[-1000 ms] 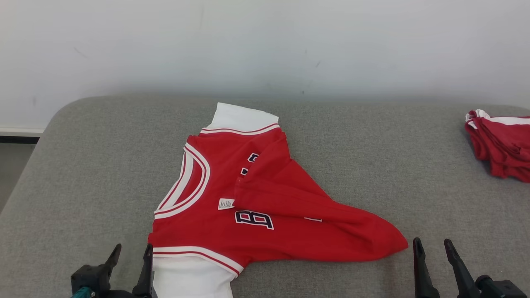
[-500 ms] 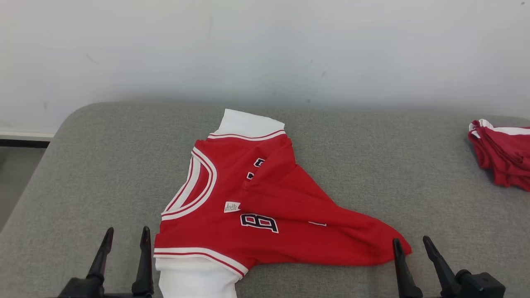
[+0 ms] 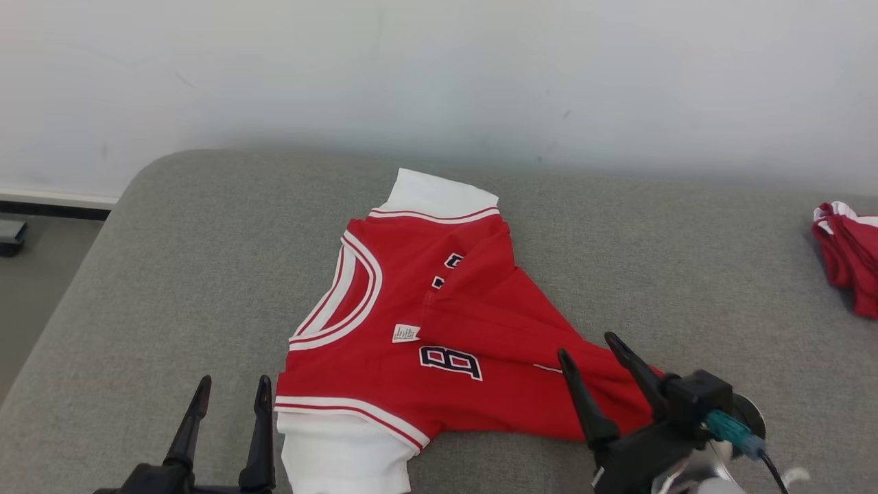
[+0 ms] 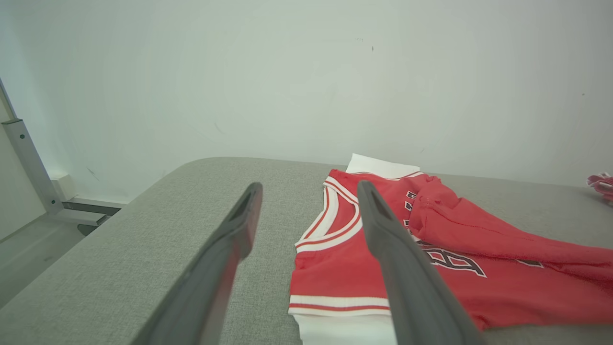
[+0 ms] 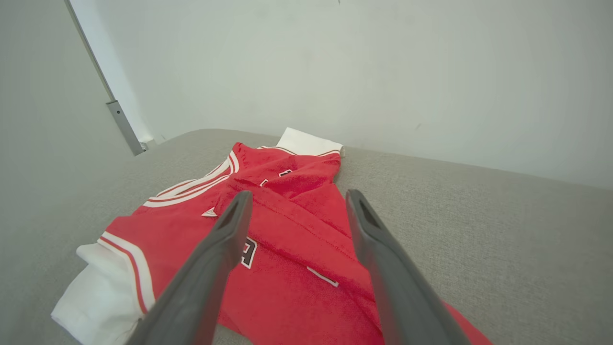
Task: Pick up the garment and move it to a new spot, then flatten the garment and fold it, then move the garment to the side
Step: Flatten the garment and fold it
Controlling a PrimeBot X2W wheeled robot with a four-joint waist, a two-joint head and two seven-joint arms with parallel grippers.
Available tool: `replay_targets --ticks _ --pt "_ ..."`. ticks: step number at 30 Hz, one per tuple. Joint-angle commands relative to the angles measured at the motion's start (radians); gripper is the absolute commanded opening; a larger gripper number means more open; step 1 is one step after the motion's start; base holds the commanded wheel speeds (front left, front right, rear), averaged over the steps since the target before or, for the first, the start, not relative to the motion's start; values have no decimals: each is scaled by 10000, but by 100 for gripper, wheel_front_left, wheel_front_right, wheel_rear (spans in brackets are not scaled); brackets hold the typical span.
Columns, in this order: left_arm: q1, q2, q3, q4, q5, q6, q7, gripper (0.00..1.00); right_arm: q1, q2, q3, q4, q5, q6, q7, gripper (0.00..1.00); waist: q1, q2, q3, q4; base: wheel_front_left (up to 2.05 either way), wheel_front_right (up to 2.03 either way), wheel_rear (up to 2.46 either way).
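Note:
The garment (image 3: 446, 329) is a red jersey with white sleeves and dark lettering, lying crumpled on the grey padded table (image 3: 206, 261), its body folded into a tail that points right. My left gripper (image 3: 233, 383) stands open just left of the near white sleeve, apart from the cloth. In the left wrist view, the left gripper (image 4: 310, 187) has nothing between its fingers and the garment (image 4: 479, 239) lies to its right. My right gripper (image 3: 587, 345) is open and tilted over the tail. Seen from the right wrist, the right gripper (image 5: 299, 193) hovers above the red garment (image 5: 297, 235).
A pile of red and white clothes (image 3: 847, 267) lies at the table's right edge. A white wall (image 3: 439, 68) backs the table. At the left, the rounded table corner drops to the floor (image 3: 27, 295), where a metal post (image 4: 28, 158) stands.
The head camera has shifted. My right gripper moved from beside the tail's tip to over the tail, tilting left. My left gripper straightened and its fingers spread a little.

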Motion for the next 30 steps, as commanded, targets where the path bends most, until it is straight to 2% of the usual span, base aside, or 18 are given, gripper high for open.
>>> replay_targets --ticks 1,13,24,29,30 --pt "-159 -127 65 43 107 -101 -30 100 -521 -100 351 255 47 -27 174 100 1 0 201 267 0 0 0" --pt "-833 -891 -92 369 431 -596 -31 100 -4283 -106 2734 3432 383 -28 869 100 1 0 948 1682 0 0 0" --pt "-1093 -1049 -467 498 290 -727 -31 100 -6117 -158 3570 6379 801 -28 1018 100 1 0 1443 2612 0 0 0" --pt "-1169 -1053 -556 480 69 -746 -31 100 -6625 -190 3958 7433 956 -28 1047 100 1 0 1601 2827 0 0 0" --pt "-1163 -1052 -556 475 53 -746 -31 100 -6688 -163 4030 7578 1012 -28 1009 60 1 0 1613 2834 0 0 0"
